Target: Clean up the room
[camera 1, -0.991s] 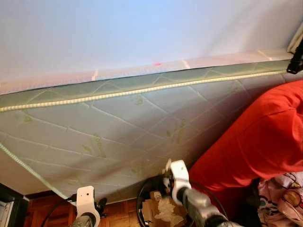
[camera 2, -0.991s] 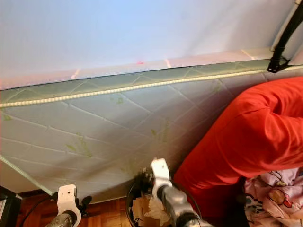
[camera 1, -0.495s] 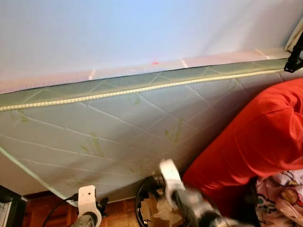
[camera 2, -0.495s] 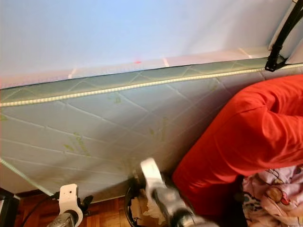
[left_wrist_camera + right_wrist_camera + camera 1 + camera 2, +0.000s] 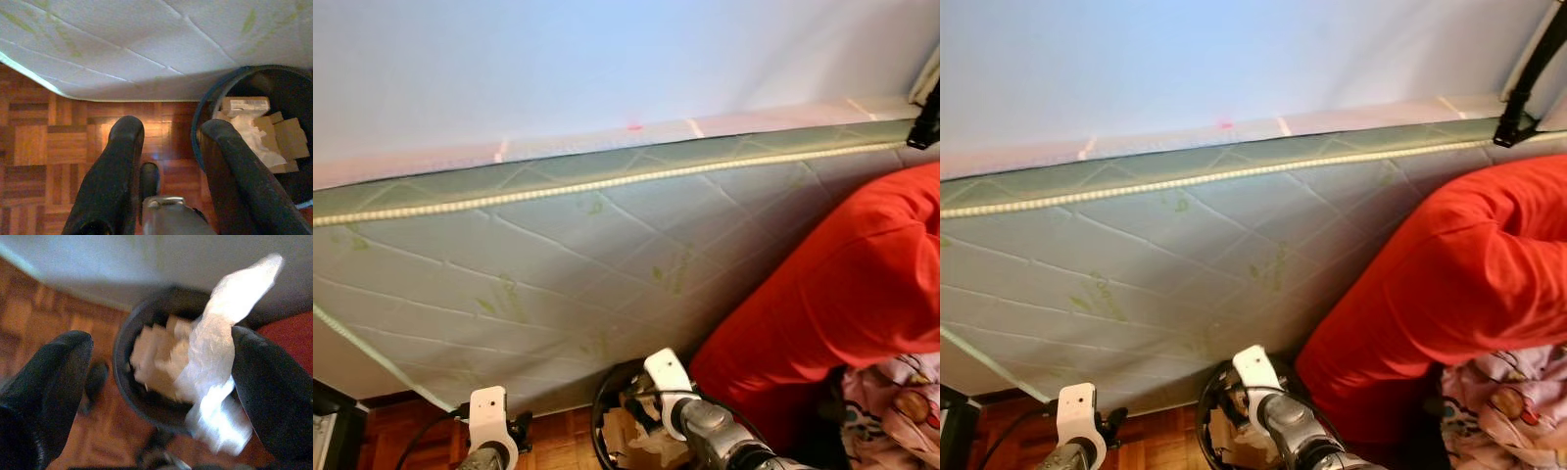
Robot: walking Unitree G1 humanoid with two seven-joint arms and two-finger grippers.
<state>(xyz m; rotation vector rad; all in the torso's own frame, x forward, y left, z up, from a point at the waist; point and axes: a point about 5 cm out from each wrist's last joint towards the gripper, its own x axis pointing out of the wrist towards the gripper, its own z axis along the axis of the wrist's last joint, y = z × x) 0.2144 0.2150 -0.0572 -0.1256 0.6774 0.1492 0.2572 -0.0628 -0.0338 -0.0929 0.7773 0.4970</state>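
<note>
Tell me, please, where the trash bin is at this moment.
The trash bin stands on the wooden floor against the mattress's lower edge, beside the red cloth, directly below the right gripper.

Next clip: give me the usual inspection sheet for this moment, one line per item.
Surface: wooden parquet floor.
Job's things: dark round bin beside the mattress, holding cardboard pieces and crumpled paper; white tissue against one finger of the right gripper.
Clutter: red fabric and patterned cloth at right.
Grippers: right gripper open above the bin; left gripper open, empty, over the floor.
Cables: black cable by the right arm.
Surroundings: quilted mattress, pale sheet on top.
</note>
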